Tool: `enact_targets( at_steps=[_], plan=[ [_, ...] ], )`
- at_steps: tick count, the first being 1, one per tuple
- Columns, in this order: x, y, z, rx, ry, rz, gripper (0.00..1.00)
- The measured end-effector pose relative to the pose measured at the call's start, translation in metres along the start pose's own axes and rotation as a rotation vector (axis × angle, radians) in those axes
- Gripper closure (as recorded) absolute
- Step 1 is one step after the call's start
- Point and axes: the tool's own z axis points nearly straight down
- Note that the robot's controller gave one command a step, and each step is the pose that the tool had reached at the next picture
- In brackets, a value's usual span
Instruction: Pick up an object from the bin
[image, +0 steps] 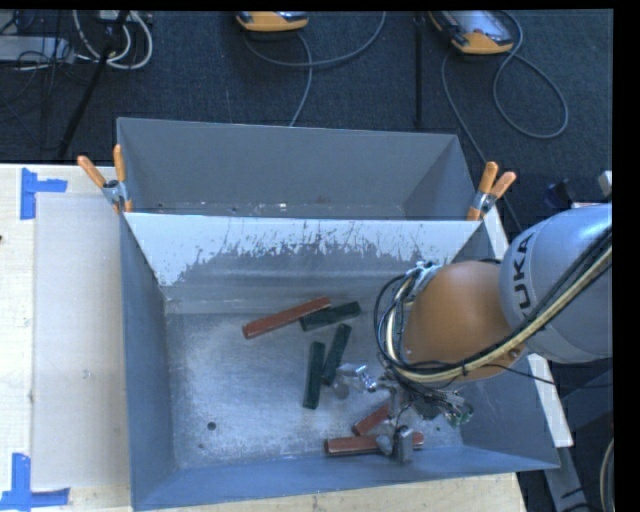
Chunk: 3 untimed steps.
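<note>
Camera view: end effector (400, 432) over flat, narrow reddish-brown bar (350, 446); lower right

- Bright, even light over the bin (215, 395), and its far slope glows pale.
- The upper back wall sits in shade.
- Soft sheen on the orange cover (455, 315), with shadow pooled on the floor beneath it.

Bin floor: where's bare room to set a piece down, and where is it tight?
The left half of the bin floor is bare, from the left wall to the dark green sticks and below the red-brown bar. It is crowded at the lower right, where the gripper is down among red-brown blocks.
</note>
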Motion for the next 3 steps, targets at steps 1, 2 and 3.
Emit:
enact_targets(
  at_steps=[1, 2, 3],
  plan=[
    [0.001, 0.000, -0.002, -0.002, 0.005, 0.001, 1.00],
    [-0.009, -0.022, -0.108, 0.002, -0.001, 0.022, 1.00],
    [-0.023, -0.023, -0.148, -0.001, 0.003, 0.007, 1.00]
  ],
)
